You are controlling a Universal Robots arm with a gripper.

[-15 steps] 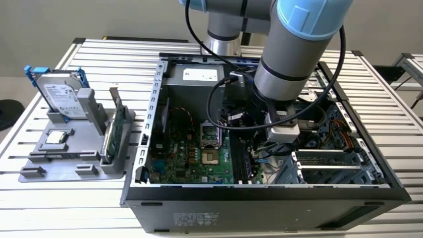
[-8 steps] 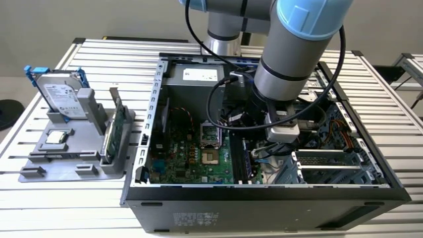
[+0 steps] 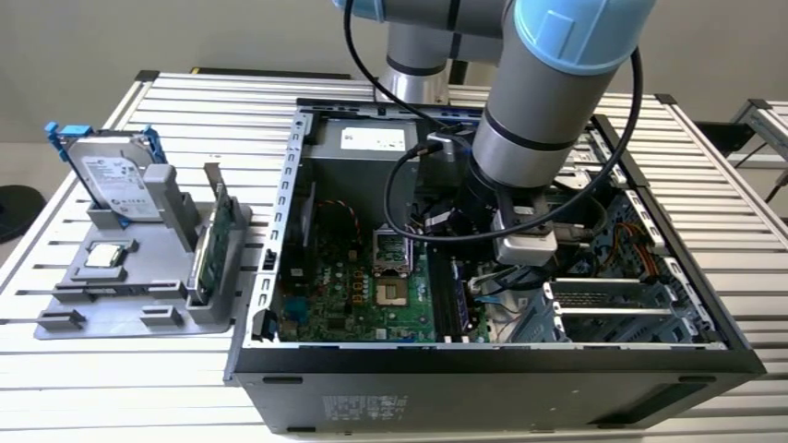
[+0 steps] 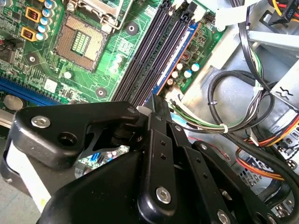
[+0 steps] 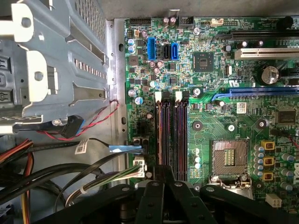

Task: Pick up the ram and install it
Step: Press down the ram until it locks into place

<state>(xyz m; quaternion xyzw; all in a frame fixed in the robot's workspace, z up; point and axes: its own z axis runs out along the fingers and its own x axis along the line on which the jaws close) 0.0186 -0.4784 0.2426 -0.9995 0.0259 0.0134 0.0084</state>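
My gripper is down inside the open computer case, over the memory slots beside the empty processor socket. In the second wrist view the black fingers stand close together, shut on the end of the ram. The ram is a thin blue stick seen edge-on, lying along the slot farthest from the socket. How deep it sits in that slot is hidden. In the first wrist view the gripper meets at the near end of the slots.
Bundled cables and a metal drive cage crowd the side of the slots away from the socket. Outside the case, at the exterior view's left, a grey holder carries a silver hard drive and a green card.
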